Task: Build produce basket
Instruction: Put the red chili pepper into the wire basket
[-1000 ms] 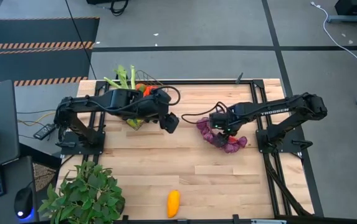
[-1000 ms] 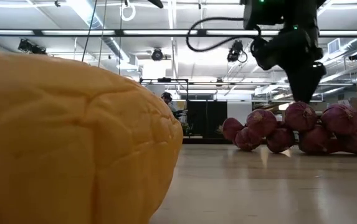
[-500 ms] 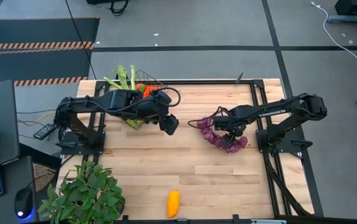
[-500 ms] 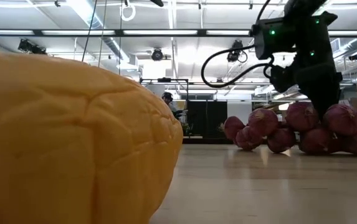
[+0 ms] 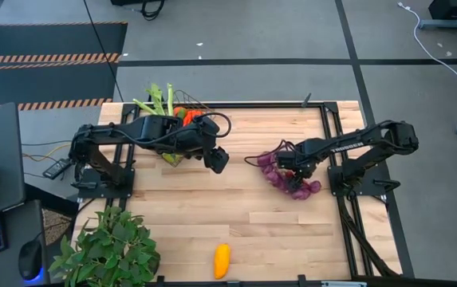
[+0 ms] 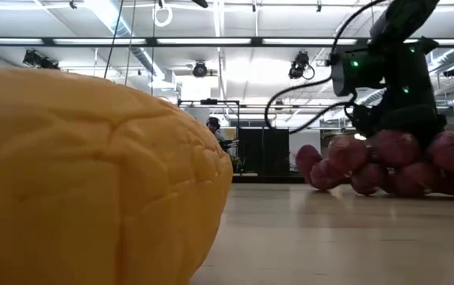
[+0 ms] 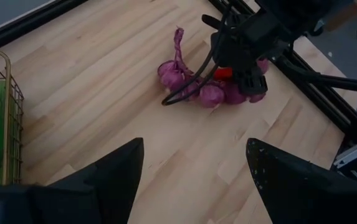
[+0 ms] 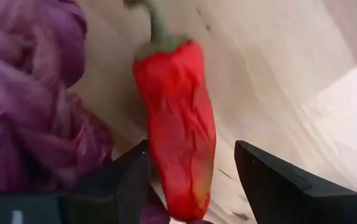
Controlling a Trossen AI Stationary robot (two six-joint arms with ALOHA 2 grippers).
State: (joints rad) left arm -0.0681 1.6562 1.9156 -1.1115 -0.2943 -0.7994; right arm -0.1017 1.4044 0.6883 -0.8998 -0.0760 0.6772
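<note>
Fingers (image 8: 271, 186) of the right gripper (image 5: 292, 173) straddle a red chili pepper (image 8: 177, 124), not visibly clamped, beside the purple onion bunch (image 5: 280, 175) on the worktop (image 5: 212, 215). Left gripper (image 5: 219, 159) spread, empty, beside the basket (image 7: 10, 118). Yellow pepper (image 5: 222, 260) lies nearest.

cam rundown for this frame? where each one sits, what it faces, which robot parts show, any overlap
High: overhead, straight down; both arms, basket, purple onion bunch.
Low: table height, level across; yellow produce fills the foreground, right arm over the bunch.
Left wrist: past the open left gripper toward the bunch, right arm.
Right wrist: right gripper straddling a red pepper.
Shared: all four show the bunch.
</note>
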